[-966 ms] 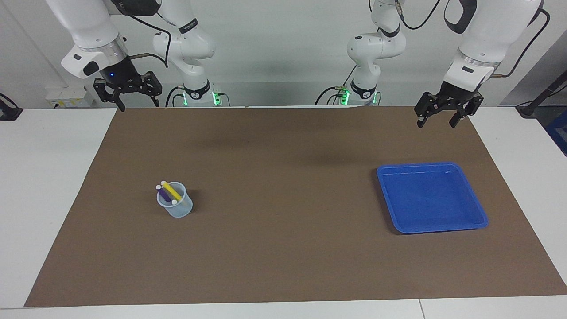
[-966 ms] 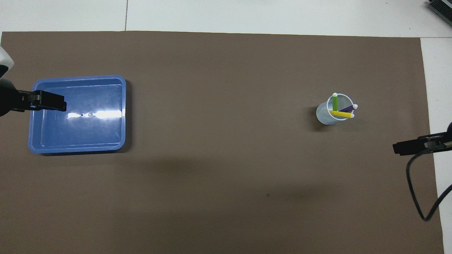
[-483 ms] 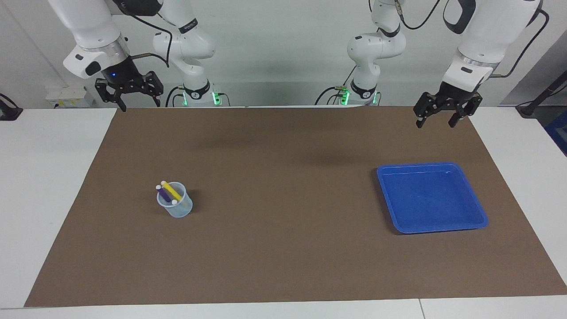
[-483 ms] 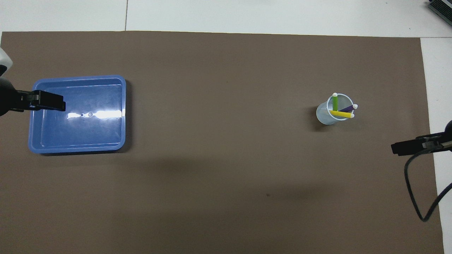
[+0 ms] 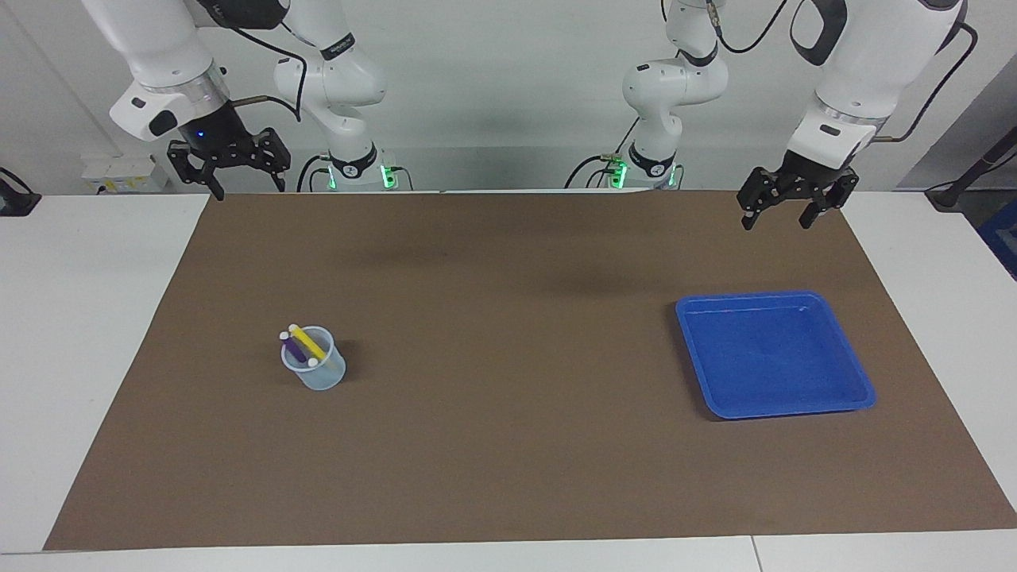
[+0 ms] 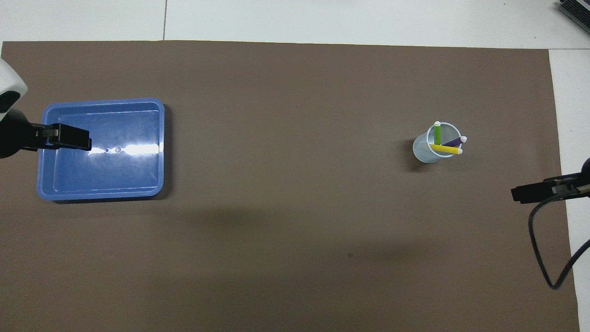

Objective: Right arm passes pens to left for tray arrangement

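Left gripper (image 5: 776, 210), jaws apart and empty, nudged slightly toward frame centre at upper right above the tray (image 5: 862, 395); right gripper (image 5: 228, 171) likewise apart, upper left, unmoved; pens (image 5: 302, 344) untouched in the cup (image 5: 322, 375), lower left — handover not begun.

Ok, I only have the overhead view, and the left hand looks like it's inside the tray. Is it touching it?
Observer: No. The left hand hangs high in the air, well clear of the tray.
Operator: Open or shut?
Observer: Open, and holding nothing.
Operator: And the right hand?
Observer: The right hand is raised and open too, with a blue light on it. It is nowhere near the cup of pens.
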Available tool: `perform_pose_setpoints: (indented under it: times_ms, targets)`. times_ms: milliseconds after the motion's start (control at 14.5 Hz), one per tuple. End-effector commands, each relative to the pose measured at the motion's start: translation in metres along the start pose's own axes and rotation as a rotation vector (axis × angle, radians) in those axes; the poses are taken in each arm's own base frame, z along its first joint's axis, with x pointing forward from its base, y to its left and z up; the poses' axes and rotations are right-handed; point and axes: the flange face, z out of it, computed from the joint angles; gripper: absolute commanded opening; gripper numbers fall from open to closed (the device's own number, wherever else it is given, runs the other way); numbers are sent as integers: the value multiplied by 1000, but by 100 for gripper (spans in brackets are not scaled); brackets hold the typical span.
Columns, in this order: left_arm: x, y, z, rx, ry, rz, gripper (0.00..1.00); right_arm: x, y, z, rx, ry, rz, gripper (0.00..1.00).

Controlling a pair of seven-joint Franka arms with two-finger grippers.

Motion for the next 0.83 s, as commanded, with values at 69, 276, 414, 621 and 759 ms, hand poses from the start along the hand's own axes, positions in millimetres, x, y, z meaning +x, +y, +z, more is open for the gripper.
perform_pose_setpoints:
  times_ms: [69,276,414,621,759]
  targets:
    - [-13,-2,3,0,-6,1,100,-7,2,3,2,7,-24,100]
    - [-18,-2,8,3,-7,1,100,-7,2,1,1,12,-21,100]
    - [-17,-2,7,2,5,1,100,-7,2,1,1,12,-21,100]
    - [-15,-1,7,2,23,2,100,-7,1,2,1,10,-22,100]
    - [-15,-1,10,2,17,0,100,-8,0,6,2,3,-24,100]
